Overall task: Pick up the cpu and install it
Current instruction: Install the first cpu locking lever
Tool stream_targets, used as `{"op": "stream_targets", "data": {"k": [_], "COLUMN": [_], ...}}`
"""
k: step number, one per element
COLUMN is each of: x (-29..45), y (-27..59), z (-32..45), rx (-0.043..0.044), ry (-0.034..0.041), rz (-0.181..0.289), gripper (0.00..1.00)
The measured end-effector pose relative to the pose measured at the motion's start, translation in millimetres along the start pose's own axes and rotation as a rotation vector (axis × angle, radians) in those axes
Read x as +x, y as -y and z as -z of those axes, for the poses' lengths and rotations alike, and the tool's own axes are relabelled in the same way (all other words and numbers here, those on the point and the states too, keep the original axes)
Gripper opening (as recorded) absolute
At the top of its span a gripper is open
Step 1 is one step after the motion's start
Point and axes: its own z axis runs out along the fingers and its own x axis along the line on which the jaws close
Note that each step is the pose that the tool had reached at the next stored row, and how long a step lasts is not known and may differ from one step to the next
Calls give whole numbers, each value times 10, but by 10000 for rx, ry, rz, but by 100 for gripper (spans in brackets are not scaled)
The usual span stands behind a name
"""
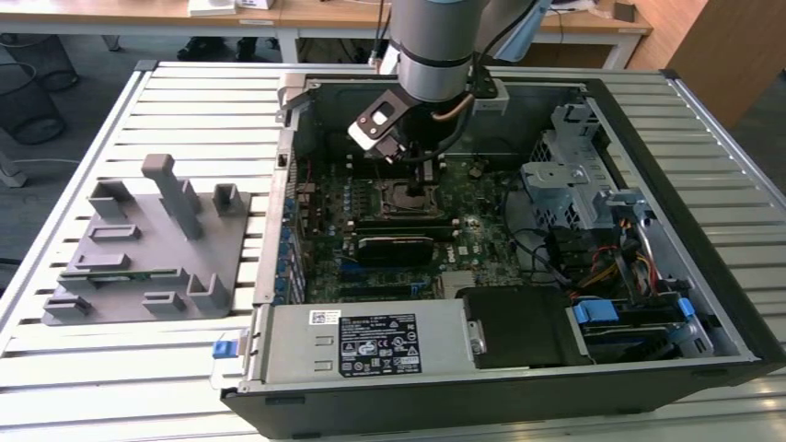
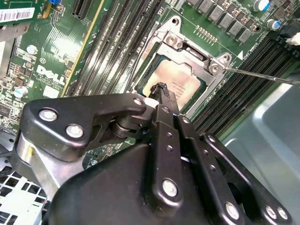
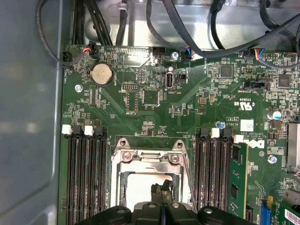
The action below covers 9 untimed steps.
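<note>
Cpu (image 2: pixel 180 80) lies flat inside the socket frame (image 2: pixel 174 41) on the motherboard (image 2: pixel 51 51), so pickup and placing look done. The claw (image 2: pixel 161 90) is pinched together, tips on or just over the chip. The latch lever (image 2: pixel 262 77) stands free, so clamping looks not yet done.

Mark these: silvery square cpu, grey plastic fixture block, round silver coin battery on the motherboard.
silvery square cpu (image 2: pixel 180 80), second wrist view, middle of its metal top.
grey plastic fixture block (image 1: pixel 169 195), exterior view, its tall post.
round silver coin battery (image 3: pixel 101 73), first wrist view, centre of its face.
</note>
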Motion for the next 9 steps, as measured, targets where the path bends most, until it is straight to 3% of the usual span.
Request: {"op": "stream_targets", "data": {"k": [9], "x": [1], "y": [0], "z": [82], "rx": [-1], "ry": [-4], "rz": [1], "gripper": [11]}}
